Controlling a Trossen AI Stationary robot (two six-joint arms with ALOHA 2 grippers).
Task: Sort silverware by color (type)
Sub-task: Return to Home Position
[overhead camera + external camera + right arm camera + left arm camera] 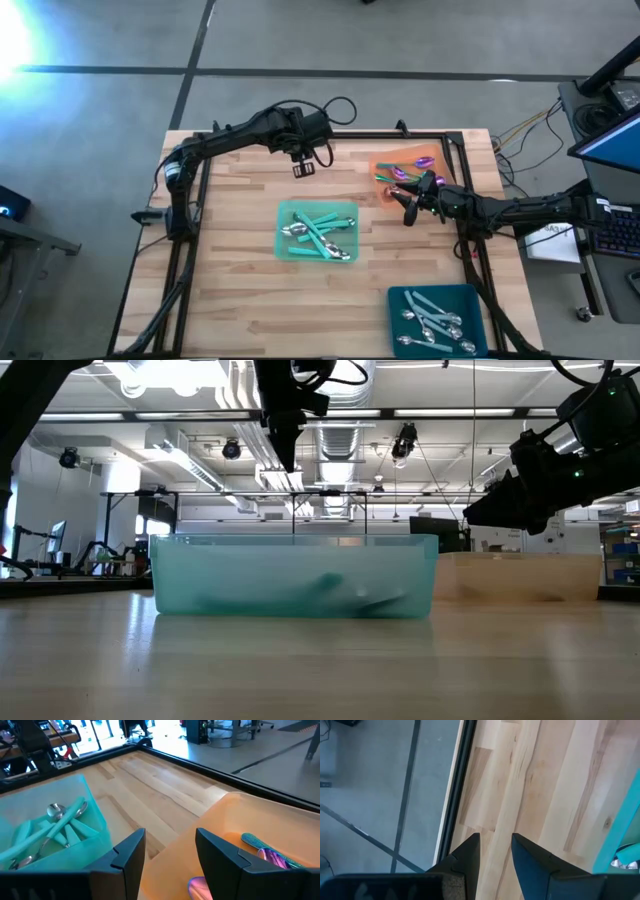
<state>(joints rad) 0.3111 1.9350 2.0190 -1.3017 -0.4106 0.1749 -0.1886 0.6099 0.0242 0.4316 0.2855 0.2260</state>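
The silverware lies in three trays. Silver spoons with teal handles (318, 232) rest in the green tray (283, 232) at the table's middle. Purple-headed spoons (410, 170) lie in the orange tray (385, 165) at the far right, and one purple spoon (270, 855) also shows in the right wrist view. Silver pieces (435, 320) fill the dark teal tray (400, 300) at the near right. My left gripper (305, 168) hangs open over bare wood beyond the green tray. My right gripper (170, 837) is open and empty above the orange tray's near left edge (235, 820).
A black frame rail (440, 135) runs along the table's far and side edges. Bare wood (230, 300) lies to the left of and in front of the green tray. In the low view the green tray's wall (290, 575) stands in front, with the orange tray (520, 575) behind it to the right.
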